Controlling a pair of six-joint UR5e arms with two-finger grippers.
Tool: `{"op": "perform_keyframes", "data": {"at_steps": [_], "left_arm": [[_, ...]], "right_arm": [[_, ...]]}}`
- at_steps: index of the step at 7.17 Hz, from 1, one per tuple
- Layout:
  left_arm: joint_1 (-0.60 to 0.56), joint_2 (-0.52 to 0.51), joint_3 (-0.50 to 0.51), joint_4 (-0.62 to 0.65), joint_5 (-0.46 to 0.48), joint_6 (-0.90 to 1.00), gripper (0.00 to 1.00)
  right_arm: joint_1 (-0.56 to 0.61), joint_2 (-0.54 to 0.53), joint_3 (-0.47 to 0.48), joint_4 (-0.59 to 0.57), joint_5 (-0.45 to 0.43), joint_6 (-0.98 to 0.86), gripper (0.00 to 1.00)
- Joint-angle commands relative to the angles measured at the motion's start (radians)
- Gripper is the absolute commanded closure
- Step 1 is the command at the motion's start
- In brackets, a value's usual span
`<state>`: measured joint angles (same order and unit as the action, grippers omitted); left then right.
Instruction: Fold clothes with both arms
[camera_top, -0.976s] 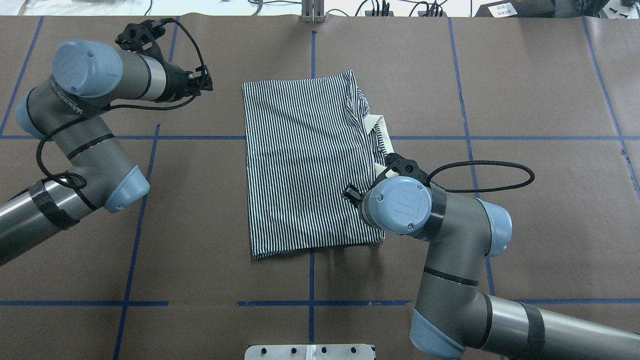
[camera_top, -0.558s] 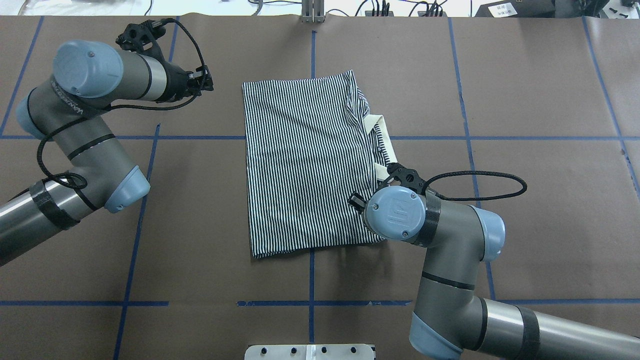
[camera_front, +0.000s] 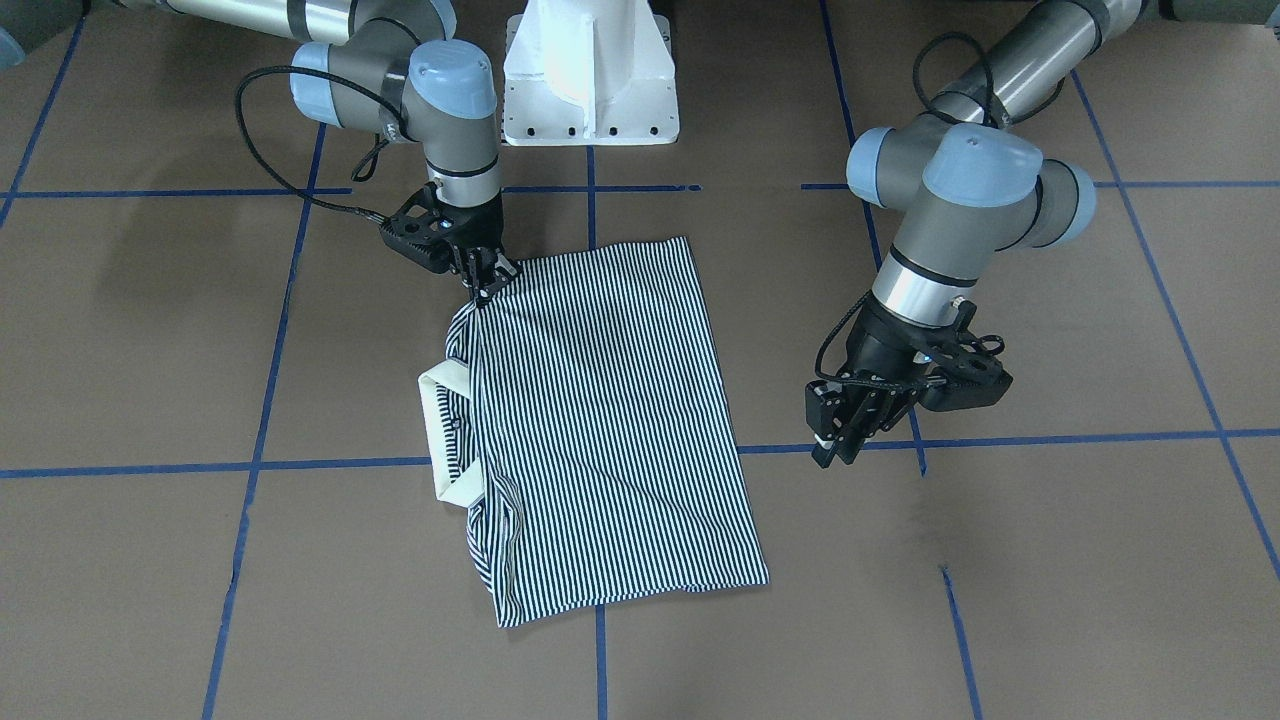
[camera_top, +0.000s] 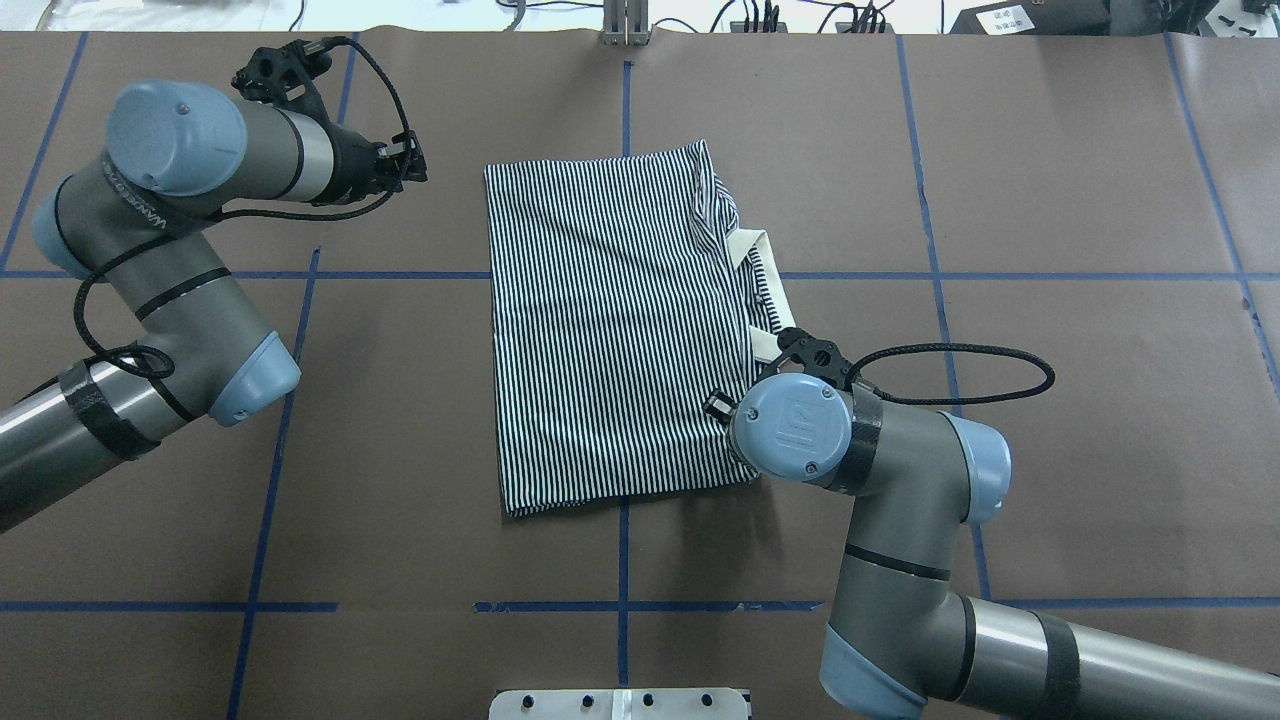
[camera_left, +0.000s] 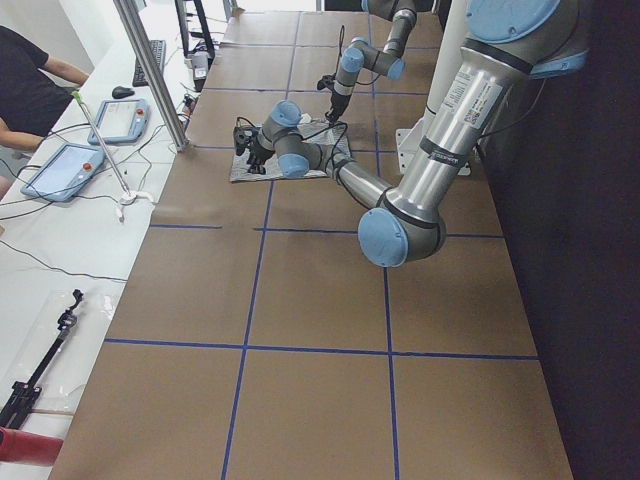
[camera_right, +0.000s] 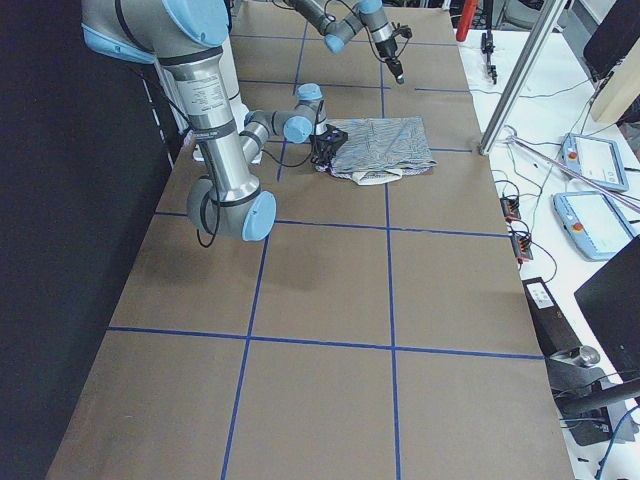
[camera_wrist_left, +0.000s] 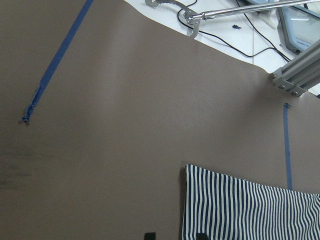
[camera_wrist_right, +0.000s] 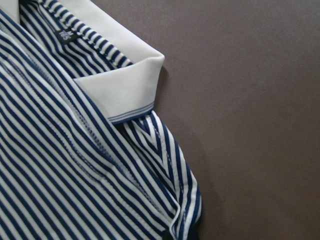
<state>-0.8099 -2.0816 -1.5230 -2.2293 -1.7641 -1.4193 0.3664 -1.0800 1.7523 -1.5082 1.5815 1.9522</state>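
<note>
While the shirt (camera_top: 610, 330) lies folded into a long rectangle in the middle of the bench (camera_front: 1000, 600), I read its long axis as running straight away from the robot, with the cream collar (camera_front: 440, 430) poking out along the edge on the robot's right. My right tool (camera_front: 485, 283) sits at the near corner on that collar side. Its fingers look closed on the striped fabric there, and the wrist view shows the cream collar and the striped fabric beside it. My left tool (camera_front: 835, 445) hangs above bare bench, off the shirt's opposite long edge and roughly level with the far corner. It touches nothing, and its two fingertips show apart in its own wrist view, so I take it as open and empty.

What matters for me next is that the two tools stand at diagonally opposite corners. The right arm is the nearer one and, I judge, already has cloth. The left must cross a gap toward the shirt's edge before any two-handed fold along that long axis can begin.
</note>
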Motion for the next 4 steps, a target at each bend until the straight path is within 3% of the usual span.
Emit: {"op": "perform_keyframes", "data": {"at_steps": [1,2,4], "left_arm": [[0.000,-0.002,0.000,0.000,0.000,-0.003,0.62],[0.000,0.003,-0.021,0.002,0.000,-0.006,0.61],[0.037,0.090,-0.156,-0.003,-0.093,-0.157,0.60]], "right_arm": [[0.000,0.002,0.016,-0.003,0.003,0.001,1.00],[-0.001,-0.001,0.039,-0.009,0.002,0.004,1.00],[-0.050,-0.003,0.102,-0.013,-0.006,0.051,1.00]]}}
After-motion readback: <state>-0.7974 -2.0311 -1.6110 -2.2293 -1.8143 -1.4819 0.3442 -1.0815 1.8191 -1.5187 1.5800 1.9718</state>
